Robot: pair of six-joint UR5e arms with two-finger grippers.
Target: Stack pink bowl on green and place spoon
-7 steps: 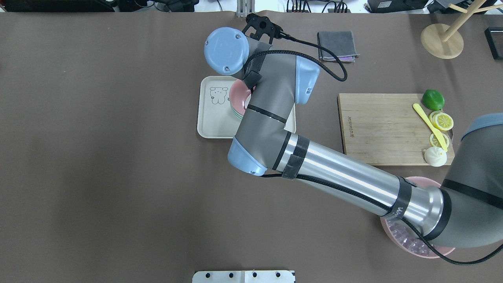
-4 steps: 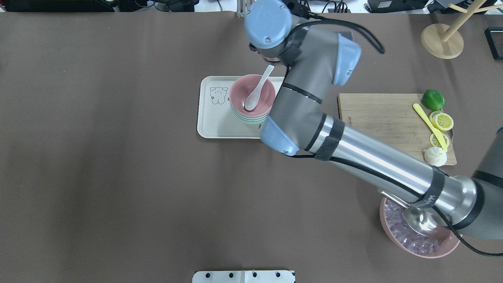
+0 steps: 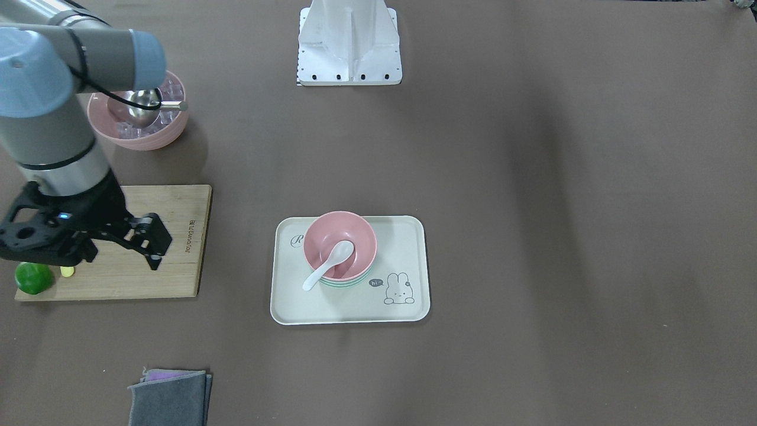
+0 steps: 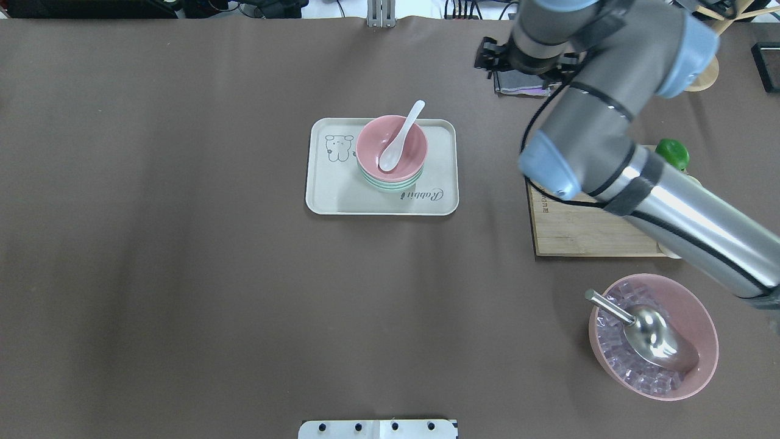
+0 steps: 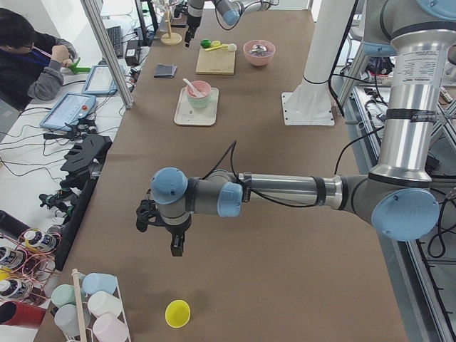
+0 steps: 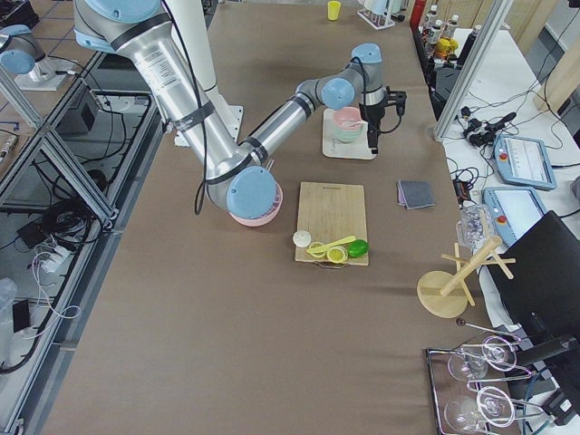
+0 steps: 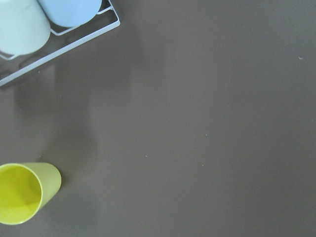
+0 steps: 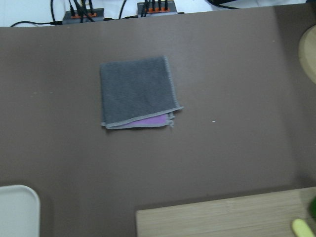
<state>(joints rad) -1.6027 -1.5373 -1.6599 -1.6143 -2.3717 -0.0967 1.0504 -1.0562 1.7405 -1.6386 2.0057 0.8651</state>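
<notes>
The pink bowl sits nested on the green bowl on the cream rabbit tray. The white spoon lies in the pink bowl with its handle over the far rim. The stack also shows in the front view. My right gripper hangs empty with its jaws apart over the cutting board's edge, well to the right of the tray. My left gripper shows only in the left side view, far from the tray over bare table. I cannot tell whether it is open or shut.
A wooden cutting board with a lime lies right of the tray. A pink bowl of ice with a metal scoop stands near right. A folded grey cloth lies far back. A yellow cup and a cup rack lie under the left wrist.
My right arm has swung away from above the tray to the right and far side. The spoon stays in the pink bowl, now uncovered.
</notes>
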